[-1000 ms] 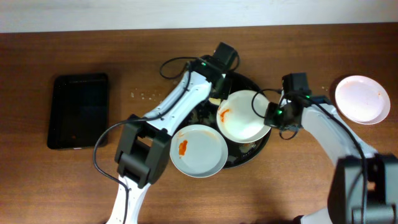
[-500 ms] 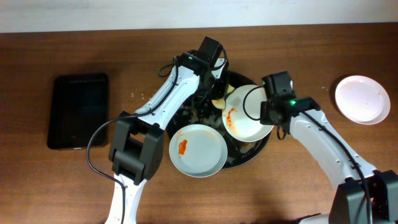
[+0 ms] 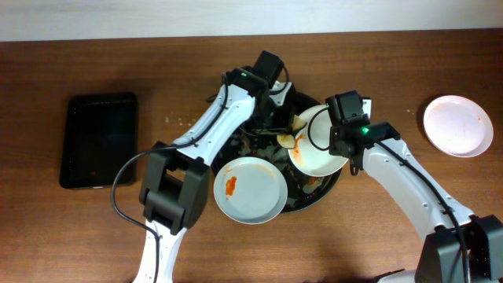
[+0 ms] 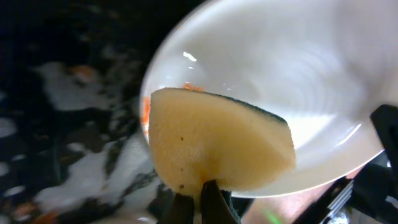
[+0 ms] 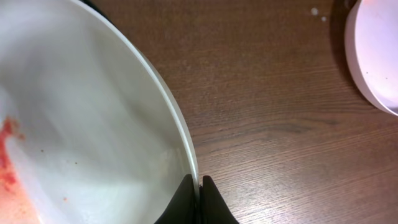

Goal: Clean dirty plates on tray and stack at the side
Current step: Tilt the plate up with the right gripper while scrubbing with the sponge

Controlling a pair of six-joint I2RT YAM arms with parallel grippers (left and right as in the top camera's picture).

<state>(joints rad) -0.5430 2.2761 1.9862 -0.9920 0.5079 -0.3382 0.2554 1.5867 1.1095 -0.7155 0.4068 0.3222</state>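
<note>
A round black tray [image 3: 301,99] sits mid-table, wet with suds [image 4: 74,124]. My right gripper [image 5: 199,186] is shut on the rim of a white plate [image 3: 322,153], holding it tilted over the tray; a red smear [image 5: 7,155] shows on its face. My left gripper [image 4: 200,196] is shut on a yellow sponge [image 4: 217,146] that presses against that plate's [image 4: 298,74] left edge. A second plate [image 3: 250,190] with a red-orange smear lies at the tray's front. A third plate [image 3: 457,126] rests on the table at the far right.
A black rectangular tray [image 3: 100,140] lies at the far left. The left arm's cables [image 3: 216,82] loop above the round tray's back edge. Bare wooden table [image 5: 280,112] separates the held plate from the far-right plate [image 5: 376,56].
The left gripper has brought the sponge right and forward onto the held plate, by its smear. The right arm has shifted the plate slightly up.
</note>
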